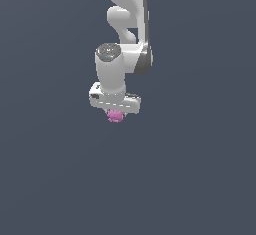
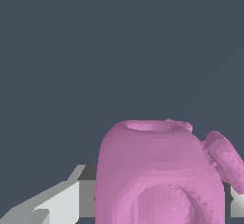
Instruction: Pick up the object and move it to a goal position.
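The object (image 1: 115, 116) is a small pink-magenta lumpy blob that sits right under the white gripper (image 1: 115, 111) in the exterior view, partly hidden by the hand. In the wrist view the object (image 2: 157, 175) fills the space between the two fingers. It has a rounded body, an opening on its far side and a handle-like lump on one side. One white finger (image 2: 57, 201) with its grey pad (image 2: 88, 197) lies against the object's side. Only a sliver of the other finger (image 2: 237, 204) shows behind the lump. The gripper is shut on the object.
The white arm (image 1: 127, 24) comes in from the top of the exterior view. All around is a plain dark grey-blue surface (image 1: 200, 169) with no other objects or edges. No goal marker shows.
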`<move>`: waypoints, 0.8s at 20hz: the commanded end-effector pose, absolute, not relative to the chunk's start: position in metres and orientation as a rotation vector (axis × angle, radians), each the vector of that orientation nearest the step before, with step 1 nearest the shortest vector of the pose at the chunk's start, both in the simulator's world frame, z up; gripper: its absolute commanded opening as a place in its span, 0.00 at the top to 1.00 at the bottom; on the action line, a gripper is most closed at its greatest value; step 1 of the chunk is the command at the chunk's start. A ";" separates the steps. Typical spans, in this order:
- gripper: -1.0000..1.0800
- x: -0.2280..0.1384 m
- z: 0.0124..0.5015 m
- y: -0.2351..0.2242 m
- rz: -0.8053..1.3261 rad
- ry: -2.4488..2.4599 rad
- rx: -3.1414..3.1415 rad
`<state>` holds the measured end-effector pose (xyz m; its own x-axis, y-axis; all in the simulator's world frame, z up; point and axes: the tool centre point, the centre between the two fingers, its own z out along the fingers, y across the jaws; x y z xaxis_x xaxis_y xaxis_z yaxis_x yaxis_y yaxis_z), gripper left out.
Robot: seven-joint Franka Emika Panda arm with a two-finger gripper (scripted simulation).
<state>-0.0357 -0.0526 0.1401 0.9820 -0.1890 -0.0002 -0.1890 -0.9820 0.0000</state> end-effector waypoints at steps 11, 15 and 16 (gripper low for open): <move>1.00 -0.008 0.261 -0.064 0.000 0.298 -3.127; 1.00 -0.001 0.284 -0.067 0.000 0.298 -3.127; 1.00 0.000 0.289 -0.067 0.000 0.298 -3.127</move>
